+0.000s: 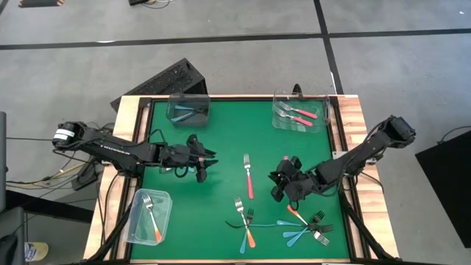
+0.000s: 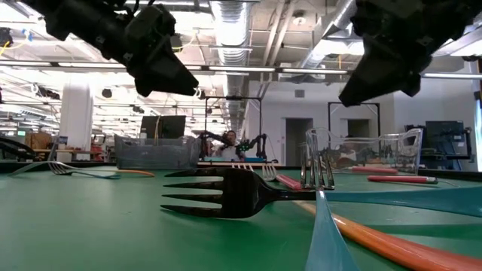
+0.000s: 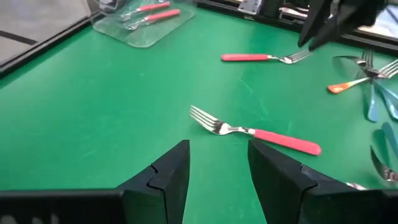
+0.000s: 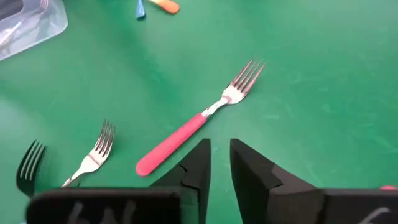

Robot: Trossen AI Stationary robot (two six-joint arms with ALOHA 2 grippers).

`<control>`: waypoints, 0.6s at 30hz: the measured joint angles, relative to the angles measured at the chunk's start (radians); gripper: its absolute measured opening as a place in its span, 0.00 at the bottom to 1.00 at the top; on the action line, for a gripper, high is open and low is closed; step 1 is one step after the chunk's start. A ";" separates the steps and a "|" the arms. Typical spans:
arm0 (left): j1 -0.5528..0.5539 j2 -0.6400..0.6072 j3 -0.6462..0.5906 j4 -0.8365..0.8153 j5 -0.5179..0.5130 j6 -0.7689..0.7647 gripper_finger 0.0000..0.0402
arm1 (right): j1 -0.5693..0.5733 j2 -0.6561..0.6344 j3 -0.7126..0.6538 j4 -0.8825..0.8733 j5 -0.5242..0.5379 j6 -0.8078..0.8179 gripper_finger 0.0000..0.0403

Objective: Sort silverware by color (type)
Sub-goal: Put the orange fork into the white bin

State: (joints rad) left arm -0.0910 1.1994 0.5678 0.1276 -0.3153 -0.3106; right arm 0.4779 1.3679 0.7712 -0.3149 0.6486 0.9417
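We see the pink fork (image 1: 248, 177) flat mid-bench (image 1: 221, 140), alone. Left pincer (image 1: 200, 168) hovers beside it, parted, empty; right pincer (image 1: 283, 188) nearly closed, empty. It's light, stiff, slippery: we'd pinch the plastic handle's middle.

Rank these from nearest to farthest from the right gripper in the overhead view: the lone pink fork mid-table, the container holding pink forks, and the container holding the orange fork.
1. The lone pink fork, mid-table, just left of the right gripper.
2. The container holding pink forks, back right corner.
3. The container holding the orange fork, front left corner, across the table.
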 joint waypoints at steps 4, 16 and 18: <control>0.000 0.016 -0.019 0.012 -0.027 0.010 0.37 | 0.016 0.014 0.000 -0.007 -0.057 0.010 0.32; 0.002 0.296 -0.033 0.313 0.014 0.131 0.37 | 0.078 0.014 0.000 -0.138 -0.314 0.174 0.35; 0.012 0.355 -0.021 0.362 -0.040 0.120 0.37 | 0.096 0.014 0.000 -0.200 -0.314 0.261 0.34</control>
State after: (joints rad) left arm -0.0795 1.5540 0.5467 0.4891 -0.3557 -0.1909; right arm 0.5735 1.3819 0.7712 -0.5152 0.3350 1.2024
